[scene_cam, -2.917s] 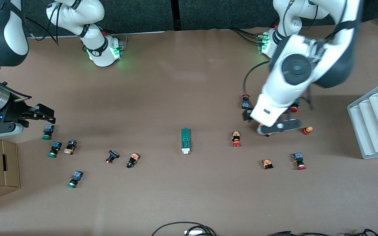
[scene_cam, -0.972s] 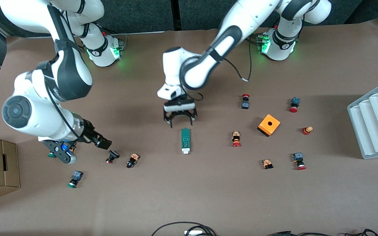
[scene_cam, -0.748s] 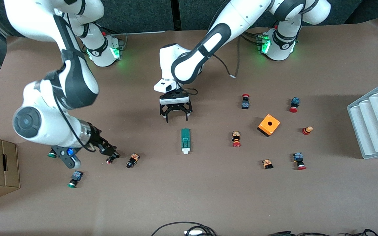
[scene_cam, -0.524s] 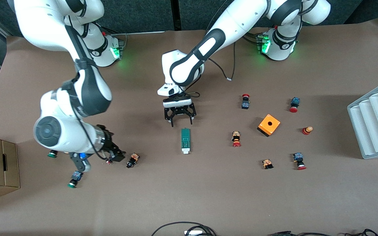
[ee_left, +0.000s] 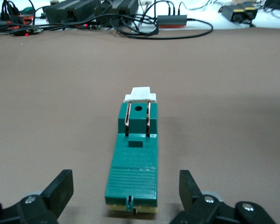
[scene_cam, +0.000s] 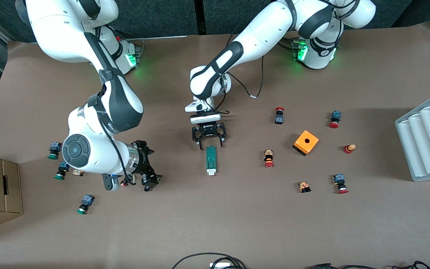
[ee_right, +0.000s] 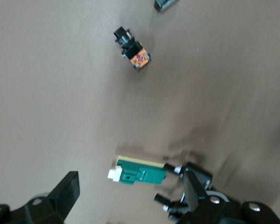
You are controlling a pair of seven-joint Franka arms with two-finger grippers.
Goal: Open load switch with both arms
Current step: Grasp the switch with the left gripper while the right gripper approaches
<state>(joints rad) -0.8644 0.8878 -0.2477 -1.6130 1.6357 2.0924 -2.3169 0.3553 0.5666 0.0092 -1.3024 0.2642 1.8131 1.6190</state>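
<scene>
In the front view the load switch (scene_cam: 210,160) lies near the middle of the brown table (scene_cam: 215,224), its white lever end pointing toward the front camera, and nothing touches it. The left gripper (scene_cam: 208,142) hangs just over the switch's end nearest the robots' bases, fingers spread wide and empty; the tips stand either side of that end (whether they graze it cannot be told from here). The right gripper (scene_cam: 151,179) is well above the table toward the right arm's end, well apart from the switch, its fingers open with nothing between them; its wrist covers part of a small push button (scene_cam: 125,183) there, and the button with the orange body (scene_cam: 147,188) is half hidden under the fingers. An orange cube (scene_cam: 306,142) sits toward the left arm's end. In the left wrist view the switch (ee_left: 134,161) runs lengthwise away from the camera, its near end just inside the edge of the picture, with the two open fingers (ee_left: 60,189) standing clear on either side and not touching it. In the right wrist view, which is blurred, the switch (ee_right: 139,174) shows with the left gripper (ee_right: 170,183) at its end; the right gripper's own fingers (ee_right: 67,191) are wide apart and partly cut off, holding nothing.
</scene>
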